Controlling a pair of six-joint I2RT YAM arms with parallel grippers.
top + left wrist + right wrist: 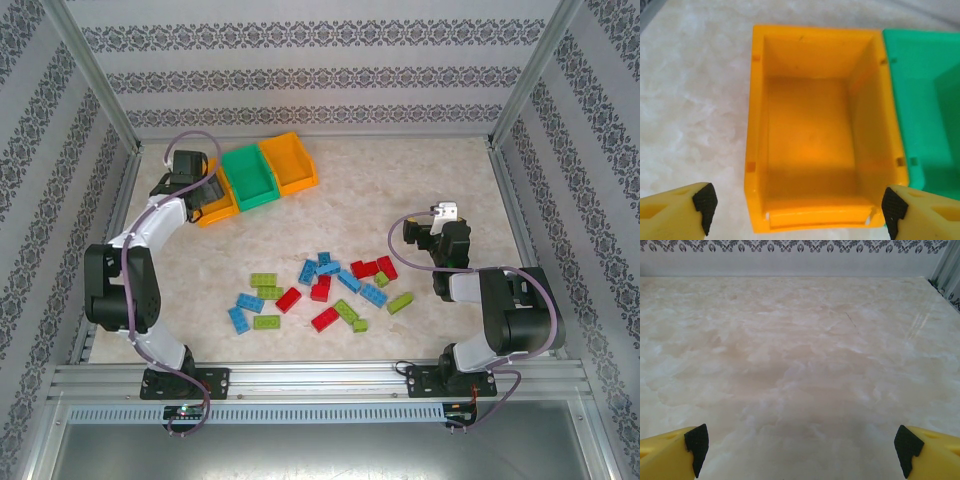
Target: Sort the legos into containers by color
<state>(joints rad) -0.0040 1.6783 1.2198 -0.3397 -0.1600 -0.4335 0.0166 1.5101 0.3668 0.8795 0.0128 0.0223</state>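
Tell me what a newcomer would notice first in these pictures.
The scatter of red, blue and lime legos in the middle of the table draws the eye first, against the row of containers at the back left. The left gripper hangs open over the empty leftmost orange bin, while the right gripper is open above bare table on the right.

Orange bins (296,186): we count two.
Green bins (258,203): we count one.
Blue legos (372,295): we count seven.
Lime green legos (267,322): we count seven.
Red legos (325,319): we count five or six; two lie touching and we cannot tell them apart.
Claws: we count two, the left claw (797,210) and the right claw (802,450).
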